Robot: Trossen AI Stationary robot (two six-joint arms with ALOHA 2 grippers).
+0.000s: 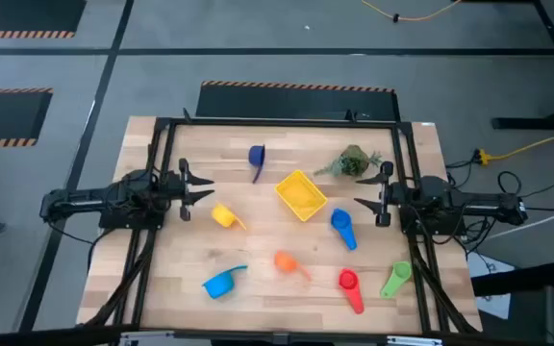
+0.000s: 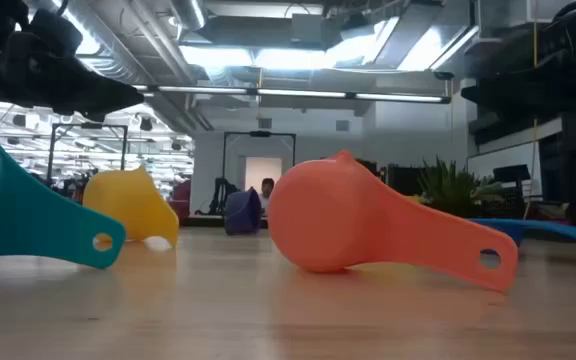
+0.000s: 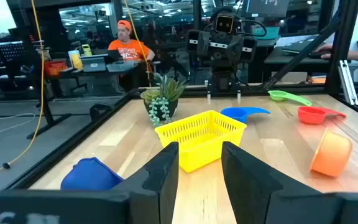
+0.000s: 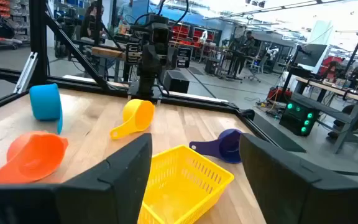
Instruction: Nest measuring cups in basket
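Observation:
The yellow basket (image 1: pixel 301 195) stands on the table's middle, between my two grippers. Around it the measuring cups lie singly: dark blue (image 1: pixel 257 159), yellow (image 1: pixel 224 216), blue (image 1: pixel 343 229), orange (image 1: pixel 289 262), light blue (image 1: pixel 223 282), red (image 1: pixel 349 285), green (image 1: pixel 396 279). In the low view the orange cup (image 2: pixel 348 225) rests on its bowl and its handle tip. My left gripper (image 1: pixel 195 187) is level at the table's left side, open, pointing at the basket (image 3: pixel 201 134). My right gripper (image 1: pixel 368 202) is opposite it at the right side, partly open, with the basket (image 4: pixel 182 180) ahead of it.
A green plant sprig in a pot (image 1: pixel 354 161) stands at the far right, close to my right gripper. A dark frame (image 1: pixel 277 123) runs round the table's edges. People sit and stand in the room beyond the table.

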